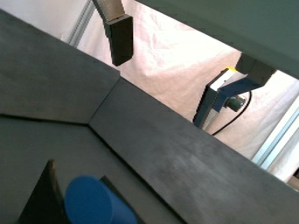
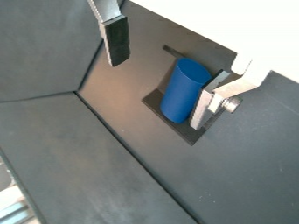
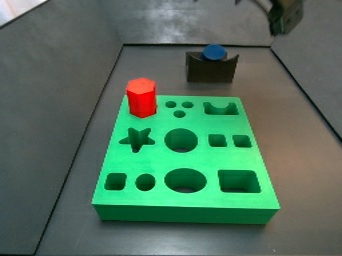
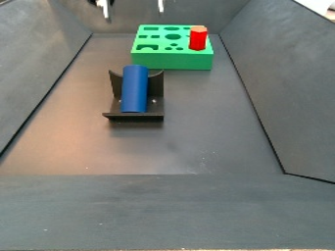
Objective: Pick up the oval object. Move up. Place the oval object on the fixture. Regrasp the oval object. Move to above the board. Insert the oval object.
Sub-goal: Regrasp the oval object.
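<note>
- Dark bench (image 4: 197, 127) with sloped dark walls around it; pale sheeting shows beyond in a wrist view.
- Oval (image 4: 135, 86) lies in the fixture (image 4: 131, 113) notch, released, with nothing touching it. In a side view its blue end (image 3: 213, 52) pokes above the fixture (image 3: 210, 68).
- Gripper (image 3: 283, 12) hangs high, up and off to the side of the fixture, near the frame edge; only a scrap shows at the top of a side view (image 4: 105, 8).
- One finger (image 2: 114, 37) shows in both wrist views with nothing against its pad; the gripper carries nothing and stands fully open.
- Step in hand looks like the regrasp: come in at a slant to the oval, line the pads along its flat sides, and close around the middle, clear of the fixture's upright.
- Board (image 3: 185, 155) sits nearby, apart from the fixture, red peg (image 3: 142, 97) standing on its corner.
- Open floor lies between fixture and board and on the fixture's far side; approach from above at a slant, and pass clear of the peg.
</note>
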Robot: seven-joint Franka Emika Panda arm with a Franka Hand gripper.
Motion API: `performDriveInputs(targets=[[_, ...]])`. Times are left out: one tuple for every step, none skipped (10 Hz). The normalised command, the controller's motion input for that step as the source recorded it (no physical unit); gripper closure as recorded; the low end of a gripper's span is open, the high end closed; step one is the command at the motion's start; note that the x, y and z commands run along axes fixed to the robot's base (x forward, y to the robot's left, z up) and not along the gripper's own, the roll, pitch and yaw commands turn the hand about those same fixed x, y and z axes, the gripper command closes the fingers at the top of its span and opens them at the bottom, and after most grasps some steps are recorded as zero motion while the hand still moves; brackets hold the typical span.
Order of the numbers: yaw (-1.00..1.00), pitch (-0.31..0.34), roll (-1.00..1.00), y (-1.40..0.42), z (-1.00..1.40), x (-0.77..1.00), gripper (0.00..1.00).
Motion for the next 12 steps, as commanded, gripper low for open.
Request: performDriveInputs(targets=[[0.17, -0.027, 0.16, 0.06, -1.0, 0.07, 0.0], [0.14, -0.058, 0.13, 0.05, -1.0, 0.08, 0.0], [0.12, -0.07, 0.11, 0.05, -1.0, 0.09, 0.0], [0.08, -0.088, 0.09, 0.04, -1.0, 0.1, 0.0], [0.05, -0.102, 0.08, 0.04, -1.0, 0.1, 0.0], [0.02, -0.099, 0.07, 0.03, -1.0, 0.11, 0.0], [0.0, -0.092, 0.07, 0.03, -1.0, 0.12, 0.0], [-0.02, -0.069, 0.07, 0.02, -0.93, 0.12, 0.0], [-0.03, -0.044, 0.07, 0.01, -0.78, 0.11, 0.0], [-0.03, -0.011, 0.07, 0.0, -0.58, 0.1, 0.0], [-0.03, 0.002, 0.07, 0.0, -0.44, 0.09, 0.0], [-0.01, 0.016, 0.07, 0.0, -0.26, 0.08, 0.0]])
